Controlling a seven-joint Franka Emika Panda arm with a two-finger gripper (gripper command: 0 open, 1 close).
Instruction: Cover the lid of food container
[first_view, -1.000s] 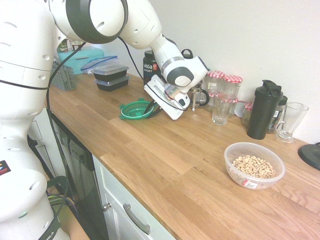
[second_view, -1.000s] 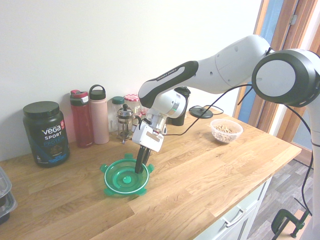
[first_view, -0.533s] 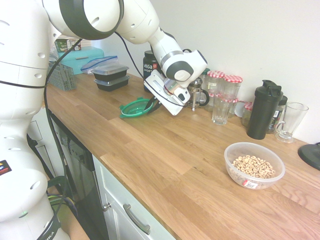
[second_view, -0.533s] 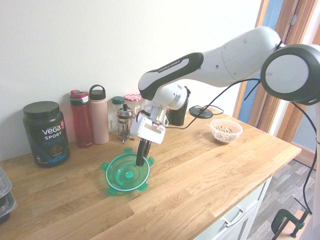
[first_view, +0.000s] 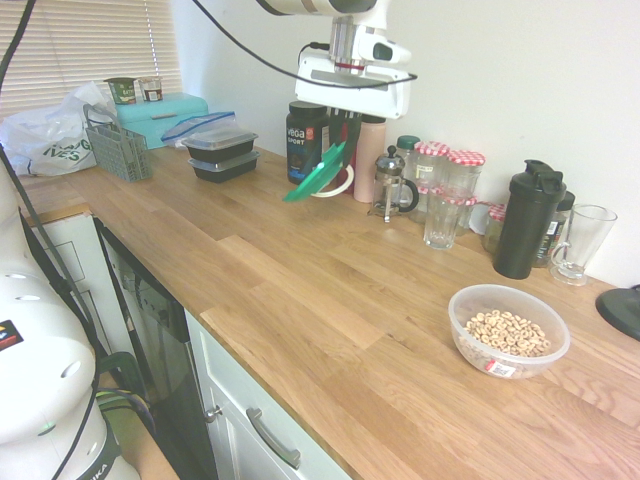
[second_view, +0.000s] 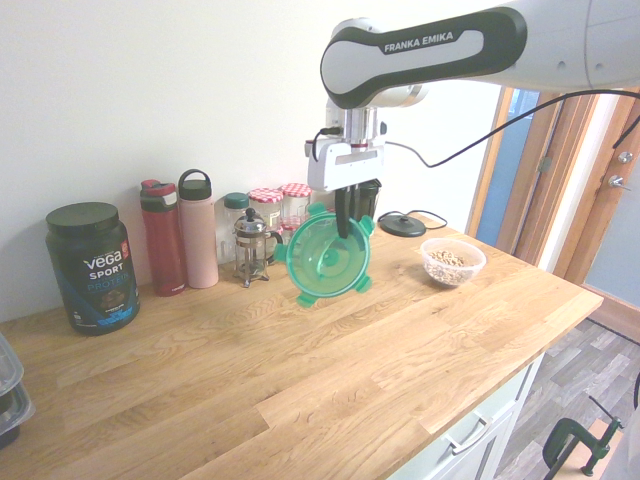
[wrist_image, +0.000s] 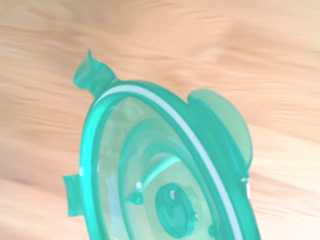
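A: Moved since earlier? Round translucent green plastic lid (second_view: 327, 257) lifted off the wooden countertop (first_view: 330, 300), hung tilted high above it.
B: Fingers? Gripper (second_view: 345, 222) clamped on lid rim. Clear round plastic cereal bowl (first_view: 508, 330) sat well apart, uncovered.

The first exterior view looks from beside the robot's base, high up, across the desk (first_view: 300, 290) with the cereal bowl (first_view: 508, 330) at its near end. The second exterior view faces back from the opposite side, the same bowl (second_view: 453, 260) small and distant. Both share the hanging green lid (first_view: 318, 172) and the bottles by the wall. The wrist view looks down, close on the lid (wrist_image: 165, 180).
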